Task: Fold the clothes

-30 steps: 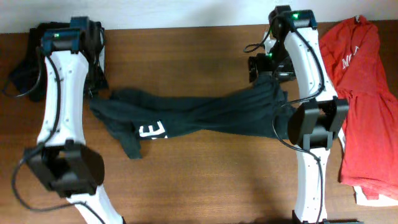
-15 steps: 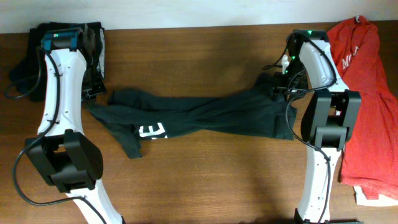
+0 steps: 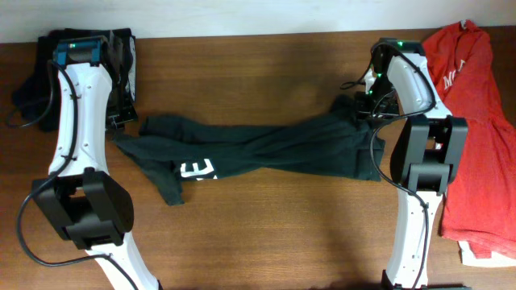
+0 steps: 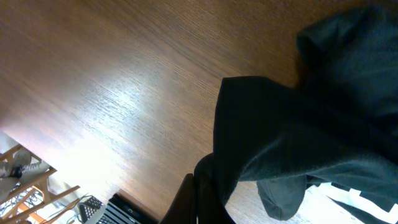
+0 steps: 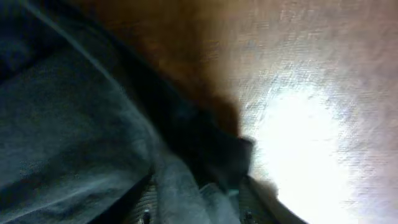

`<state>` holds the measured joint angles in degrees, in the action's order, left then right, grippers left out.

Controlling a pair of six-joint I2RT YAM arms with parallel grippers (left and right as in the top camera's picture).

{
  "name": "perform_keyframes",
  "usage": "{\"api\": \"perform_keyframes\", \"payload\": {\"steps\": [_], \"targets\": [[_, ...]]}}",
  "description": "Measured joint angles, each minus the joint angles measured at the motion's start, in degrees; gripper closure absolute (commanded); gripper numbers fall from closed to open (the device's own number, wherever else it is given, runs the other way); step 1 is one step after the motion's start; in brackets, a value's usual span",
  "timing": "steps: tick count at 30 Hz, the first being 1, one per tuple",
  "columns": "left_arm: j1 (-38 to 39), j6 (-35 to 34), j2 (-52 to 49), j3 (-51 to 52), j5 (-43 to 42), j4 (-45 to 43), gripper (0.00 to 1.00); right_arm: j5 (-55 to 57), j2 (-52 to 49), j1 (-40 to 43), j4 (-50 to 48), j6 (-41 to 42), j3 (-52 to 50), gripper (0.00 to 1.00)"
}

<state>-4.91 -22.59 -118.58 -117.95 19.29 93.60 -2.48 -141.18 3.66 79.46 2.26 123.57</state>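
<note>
1. You are in the spreading step, in my judgement: the dark T-shirt (image 3: 266, 149) lies on the table (image 3: 266, 242) as a twisted rope running from one arm to the other, not yet flat, with no fold made.
2. The left gripper (image 3: 122, 119) is raised at the shirt's left end. In the left wrist view its jaws are closed on a flap of the cloth.
3. The right gripper (image 3: 361, 106) is at the shirt's right end, near the red T-shirt (image 3: 476, 137) but apart from it. The right wrist view is blurred, but the cloth bunches between the two fingers, and the jaws are not yet clamped on it.
4. Both arms reach toward the table's far side, with their wrists turned in toward the garment.
5. The white letters (image 3: 197, 168) show on a wrinkled part near the left end.
6. Next, you likely need to lift and untwist the shirt, then lay it flat before any fold. Keep the left grip firm and close the right gripper on the cloth, as the soft cloth can slip out.
</note>
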Motion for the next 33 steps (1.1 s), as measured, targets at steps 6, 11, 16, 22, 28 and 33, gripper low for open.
{"api": "perform_keyframes", "payload": {"steps": [6,11,16,22,28,33], "targets": [[0.0,0.0,0.0,0.0,0.0,-0.39,1.0,-0.44,0.0,0.0,-1.31,-5.35,0.0,0.68],[0.0,0.0,0.0,0.0,0.0,-0.39,0.99,-0.55,0.0,0.0,0.9,-7.21,0.0,0.68],[0.0,0.0,0.0,0.0,0.0,-0.44,1.0,0.68,0.0,0.0,7.26,-7.19,4.35,0.5],[0.0,0.0,0.0,0.0,-0.09,-0.42,1.0,-1.07,0.0,-0.44,6.67,-6.73,5.77,0.52],[0.0,0.0,0.0,0.0,-0.42,-0.13,1.0,-1.68,0.02,-2.86,1.31,-6.75,-0.42,0.55],[0.0,0.0,0.0,0.0,-0.42,-0.15,1.0,3.58,0.0,-2.86,2.16,-6.78,-0.37,0.51]]}}
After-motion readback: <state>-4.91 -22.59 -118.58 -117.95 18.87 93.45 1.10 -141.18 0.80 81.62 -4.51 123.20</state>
